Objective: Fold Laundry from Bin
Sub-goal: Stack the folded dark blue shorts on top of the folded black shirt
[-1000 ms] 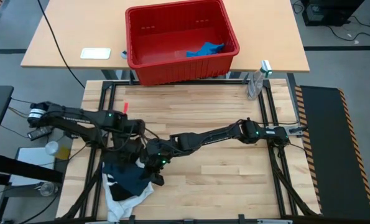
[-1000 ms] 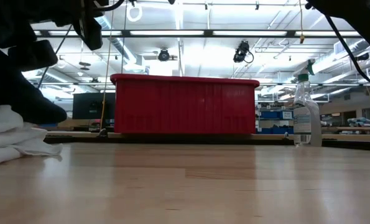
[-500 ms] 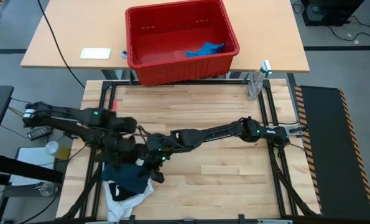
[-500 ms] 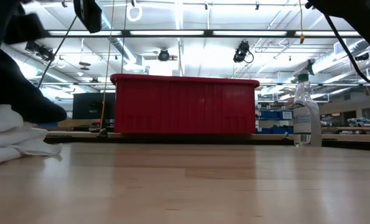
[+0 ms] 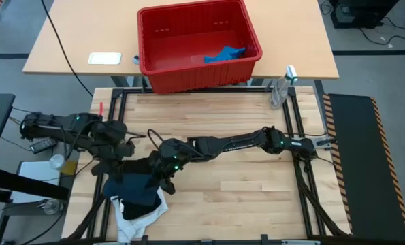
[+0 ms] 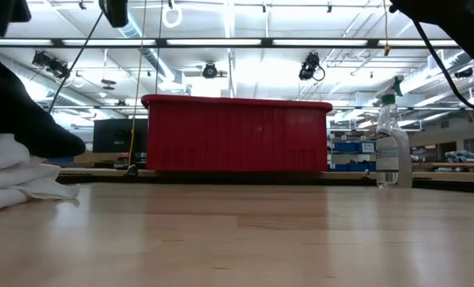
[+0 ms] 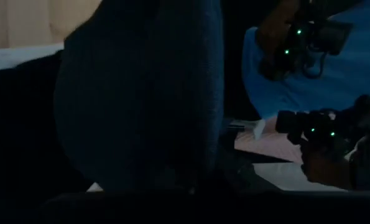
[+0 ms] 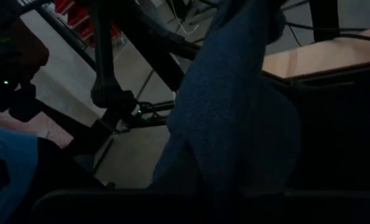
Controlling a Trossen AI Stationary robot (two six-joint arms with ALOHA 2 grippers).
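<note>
**Both pincers clamped on the dark navy garment**

At left, left pincer closed tight on the dark navy knitted cloth garment, lifted above a crumpled white cloth garment at the near-left corner of the pale wooden worktop. Just beside it, right pincer likewise closed on the same navy cloth. Best done by drawing the two grips apart evenly, keeping the cloth taut and clear of the white pile. Further back, large red ribbed plastic bin holding a small bright blue cloth. Rightward, clear spray bottle. Beyond, a workshop hall with strip lights.
</note>
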